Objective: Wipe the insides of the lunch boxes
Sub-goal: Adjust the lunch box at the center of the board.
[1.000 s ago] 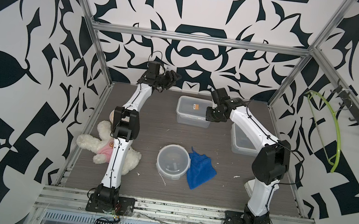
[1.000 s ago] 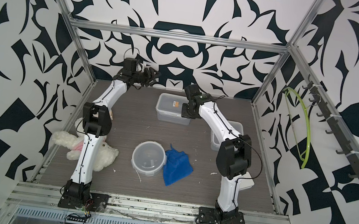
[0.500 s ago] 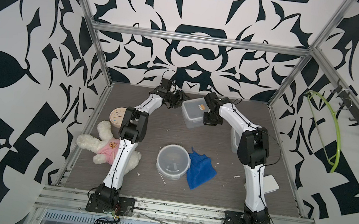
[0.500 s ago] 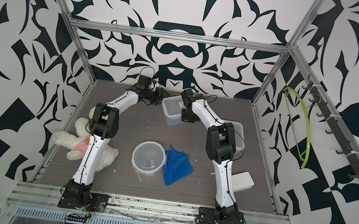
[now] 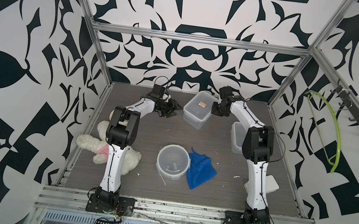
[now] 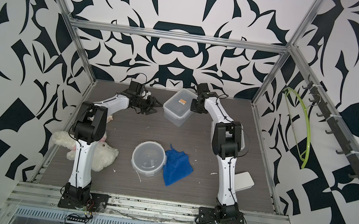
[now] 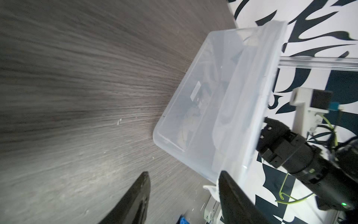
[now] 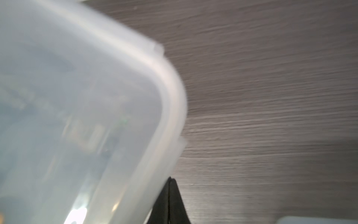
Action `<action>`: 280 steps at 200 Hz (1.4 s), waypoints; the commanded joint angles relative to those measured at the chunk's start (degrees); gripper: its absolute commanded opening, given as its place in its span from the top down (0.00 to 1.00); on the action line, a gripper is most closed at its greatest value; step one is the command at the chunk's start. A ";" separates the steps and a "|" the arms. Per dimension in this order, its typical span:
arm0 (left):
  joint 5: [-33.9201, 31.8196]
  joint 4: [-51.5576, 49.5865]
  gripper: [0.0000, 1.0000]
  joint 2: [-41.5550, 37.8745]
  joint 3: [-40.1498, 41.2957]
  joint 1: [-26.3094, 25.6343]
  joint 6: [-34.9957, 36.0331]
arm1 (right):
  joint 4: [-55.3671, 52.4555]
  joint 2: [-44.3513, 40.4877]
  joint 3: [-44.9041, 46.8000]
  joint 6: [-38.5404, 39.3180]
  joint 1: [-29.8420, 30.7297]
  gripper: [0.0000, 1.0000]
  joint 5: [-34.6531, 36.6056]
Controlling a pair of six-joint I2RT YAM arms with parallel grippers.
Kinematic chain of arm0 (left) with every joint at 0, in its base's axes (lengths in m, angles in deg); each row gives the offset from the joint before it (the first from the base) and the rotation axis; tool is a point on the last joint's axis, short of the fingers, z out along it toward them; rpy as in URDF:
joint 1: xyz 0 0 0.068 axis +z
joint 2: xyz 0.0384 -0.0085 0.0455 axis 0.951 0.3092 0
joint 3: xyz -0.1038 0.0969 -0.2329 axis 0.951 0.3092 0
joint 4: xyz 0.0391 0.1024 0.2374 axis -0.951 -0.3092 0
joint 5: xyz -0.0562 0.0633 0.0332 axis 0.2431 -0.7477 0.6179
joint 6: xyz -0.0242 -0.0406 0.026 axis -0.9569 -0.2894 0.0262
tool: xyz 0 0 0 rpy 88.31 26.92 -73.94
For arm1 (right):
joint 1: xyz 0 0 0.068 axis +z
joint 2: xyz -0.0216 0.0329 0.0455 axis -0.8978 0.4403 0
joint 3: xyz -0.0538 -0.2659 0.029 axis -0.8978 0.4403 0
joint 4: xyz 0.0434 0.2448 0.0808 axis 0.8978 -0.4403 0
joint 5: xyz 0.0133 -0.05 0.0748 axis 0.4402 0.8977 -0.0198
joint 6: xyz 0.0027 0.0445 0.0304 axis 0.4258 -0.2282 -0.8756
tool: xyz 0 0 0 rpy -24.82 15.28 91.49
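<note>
The rectangular lunch box (image 5: 198, 109) is the one in hand. Its lid, orange sticker up, is on, so I judge you are at the opening step, with no wiping begun on it.

Your right gripper (image 5: 216, 110) is clenched. The right wrist view shows its fingers (image 8: 176, 199) pressed together right against the box's rim, at the end that faces the right arm. I cannot tell whether a snap clip is pinched between them, because the rim hides the tips.

Your left gripper (image 5: 172, 111) is released, jaws apart with nothing between them. It stands just beside the opposite end of the box. In the left wrist view one finger (image 7: 232, 194) lies close under the box's corner. The box looks flat rather than tilted in both top views.

The next move, as I read it, calls for the left gripper to steady the base while the right frees the clips and lifts the lid. The plastic wall is smooth and may slip, so close on the rim or a corner.

After that you need the blue cloth (image 5: 200, 169). It lies well apart from the rectangular box, toward the arm bases, and so does the round lunch box (image 5: 173, 161). The square lunch box (image 5: 235, 137) is near the rectangular one on the right arm's side, partly hidden by that arm.
</note>
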 commanded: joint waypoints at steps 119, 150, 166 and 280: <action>-10.82 -22.66 0.37 1.11 -31.85 0.50 7.84 | 42.66 8.05 1.81 -19.99 -1.38 0.72 -33.44; -10.90 -26.02 0.37 5.00 -37.71 0.61 8.79 | 51.74 7.62 7.62 -23.71 -1.37 0.70 -34.85; -9.98 -26.75 0.37 7.04 -40.05 0.59 8.03 | 62.40 7.31 12.25 -29.05 -1.41 0.61 -37.67; -14.25 -31.49 0.33 8.69 -40.70 1.99 9.54 | 83.76 -0.77 35.73 -35.90 6.74 0.53 -38.88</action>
